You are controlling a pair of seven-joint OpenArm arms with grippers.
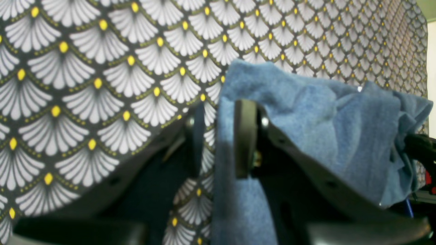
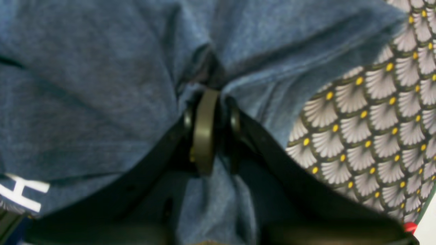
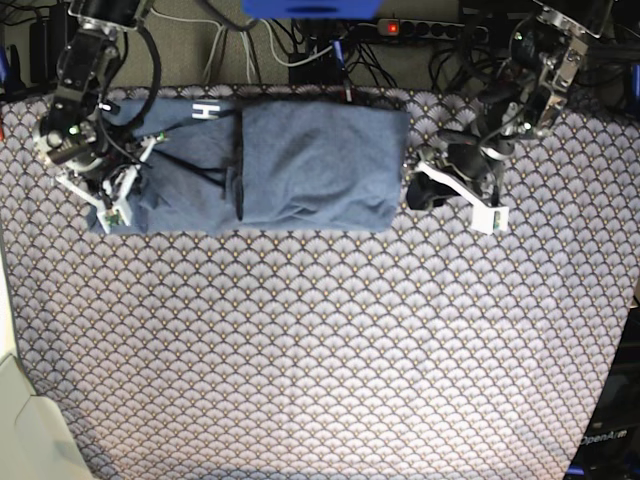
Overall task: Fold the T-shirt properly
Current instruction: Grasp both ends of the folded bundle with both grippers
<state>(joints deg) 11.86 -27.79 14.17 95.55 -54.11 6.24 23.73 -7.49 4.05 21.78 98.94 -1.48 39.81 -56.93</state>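
1. You are looking down on a big table cover (image 3: 320, 350) with a grey fan pattern and small yellow dots; the near part of it is bare; at the far edge, behind the table, you can see cables and a power strip (image 3: 430, 28) with a red light.

2. Your T-shirt (image 3: 300, 160) lies flat at the far side of the table cover, folded into a long blue band that runs from side to side; a fold line crosses it near the middle; a white letter H (image 3: 205, 111) shows on its far edge.

3. Your left gripper (image 1: 218, 136) sits at the end of the T-shirt that is on the right of the base view; in the left wrist view its two fingers (image 1: 245, 136) stand a little apart, and blue cloth runs down between them; the fingers hover above the cloth's edge; the cloth is not pinched, just lying there.

4. Your right gripper (image 2: 213, 129) is on the other end of the T-shirt, on the left of the base view; in the right wrist view its fingers (image 2: 204, 132) are close together, with a bunch of blue cloth between them and wrinkles pulling in toward them; it is just opening, letting go of the T-shirt; the white H shows in the low left corner of that view.
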